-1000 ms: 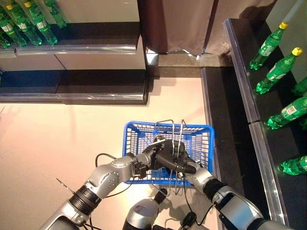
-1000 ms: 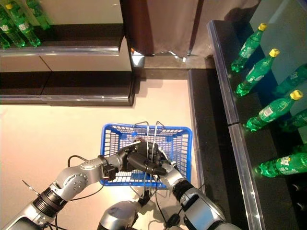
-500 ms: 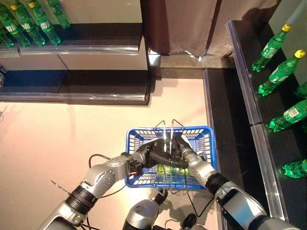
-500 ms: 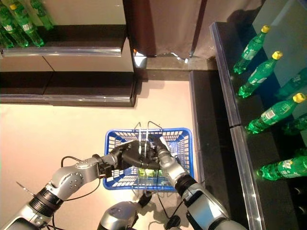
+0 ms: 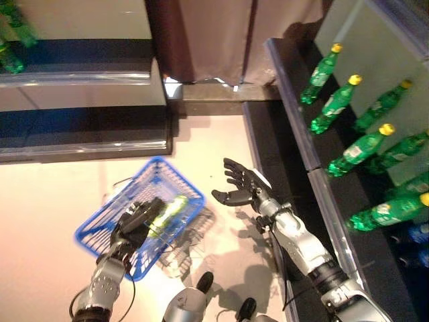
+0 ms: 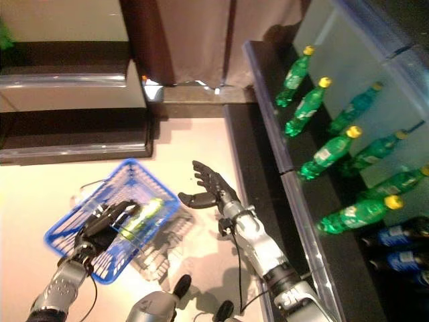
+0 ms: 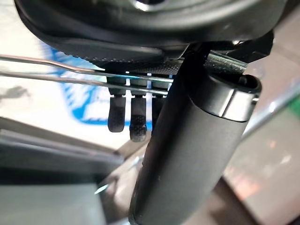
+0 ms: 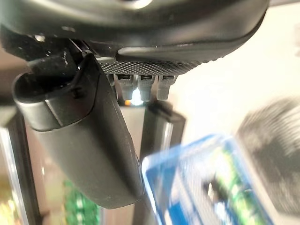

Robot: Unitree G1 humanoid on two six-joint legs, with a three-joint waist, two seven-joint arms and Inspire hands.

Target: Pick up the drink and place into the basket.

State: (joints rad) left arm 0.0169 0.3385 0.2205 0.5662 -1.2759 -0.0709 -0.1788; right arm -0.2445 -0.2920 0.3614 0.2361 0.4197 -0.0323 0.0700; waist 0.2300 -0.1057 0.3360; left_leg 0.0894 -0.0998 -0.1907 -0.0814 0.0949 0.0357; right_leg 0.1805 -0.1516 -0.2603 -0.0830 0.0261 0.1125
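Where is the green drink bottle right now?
The green drink bottle lies inside the blue basket, low on the robot's left in both eye views. The left hand grips the basket's wire handle beside it.

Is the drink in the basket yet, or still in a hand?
In the basket: the drink lies inside it; right hand open and empty, left hand grips the handles.

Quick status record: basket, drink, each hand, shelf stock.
basket: blue, hanging tilted above the floor
drink: green bottle lying inside the basket
left hand: curled round the basket's wire handles
right hand: open, holding nothing, beside the basket and apart from it
shelf: more green bottles to the robot's right
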